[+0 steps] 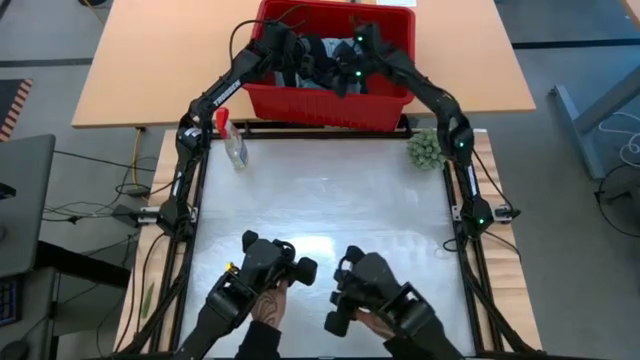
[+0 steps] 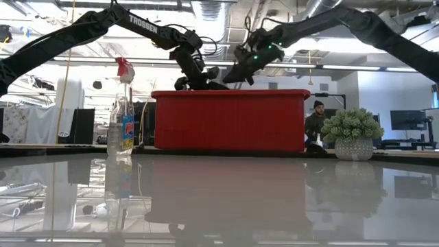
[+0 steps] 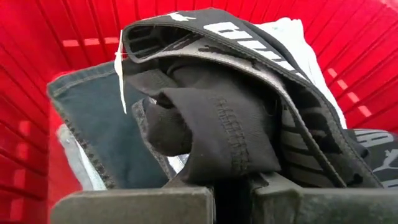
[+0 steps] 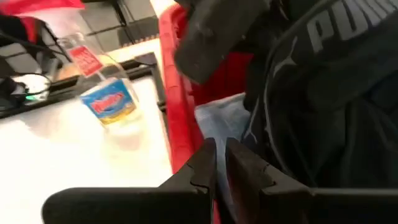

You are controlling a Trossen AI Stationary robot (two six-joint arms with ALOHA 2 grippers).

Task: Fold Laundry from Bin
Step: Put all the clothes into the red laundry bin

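Observation:
The red bin (image 1: 322, 106) stands at the table's far edge and both arms reach into it. It holds laundry: a black garment (image 3: 217, 118) with a lettered grey waistband, a denim-like piece (image 3: 93, 124) and a light blue cloth (image 4: 217, 118). My left gripper (image 3: 231, 180) is shut on the black garment, just above the bin's rim (image 2: 230, 92) in the low view. My right gripper (image 4: 220, 163) is over the light blue cloth by the bin's near wall, with the black garment beside it. Its fingers stand nearly together with nothing between them. My left gripper pinches a bunched fold of the black garment (image 3: 227, 158) between its two fingers, on the stitched cloth below the waistband. The fingers slant down into the bin from its left side. The garment heaps up in front of them over the denim-like piece; the waistband arches above the fold.
A clear spray bottle (image 1: 232, 142) stands on the table left of the bin, a small green ball plant (image 1: 425, 150) to its right. The bare tabletop (image 1: 330, 200) stretches toward the near edge, where a person's hands hold two control arms (image 1: 275, 270). A person (image 2: 315, 118) sits in the room behind.

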